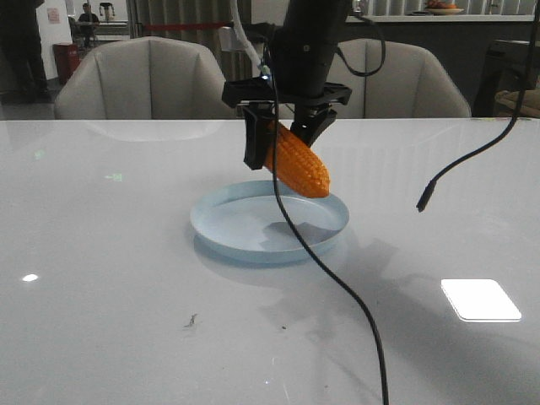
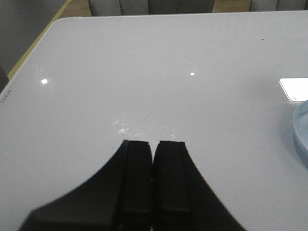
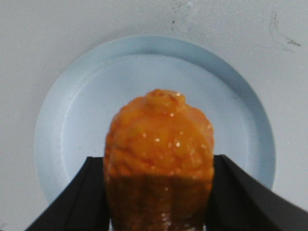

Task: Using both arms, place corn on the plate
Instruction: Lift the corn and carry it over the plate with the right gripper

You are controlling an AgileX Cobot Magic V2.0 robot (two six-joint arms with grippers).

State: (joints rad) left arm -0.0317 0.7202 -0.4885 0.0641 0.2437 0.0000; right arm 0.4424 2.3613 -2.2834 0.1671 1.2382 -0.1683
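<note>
Front view: right hand (image 1: 283,135) grasping corn (image 1: 299,162) above plate (image 1: 253,240); left hand (image 2: 153,180) clenched, empty.

- the right arm (image 1: 308,42) is black and chunky, with a smooth rounded body.
- a flat black bar sits across its lower end, and a tiny light glows on it.
- the right gripper (image 1: 283,139) has two black fingers that get thinner toward the tips.
- in the right wrist view its fingers (image 3: 79,202) look like dark slanted wedges.
- a thin black cable (image 1: 329,278) trails off the arm in a long curve.
- another black cable (image 1: 472,156) ends in a small loose plug.
- the left gripper (image 2: 153,185) has two flat, black, blocky fingers with square tips and wide curved bases.
</note>
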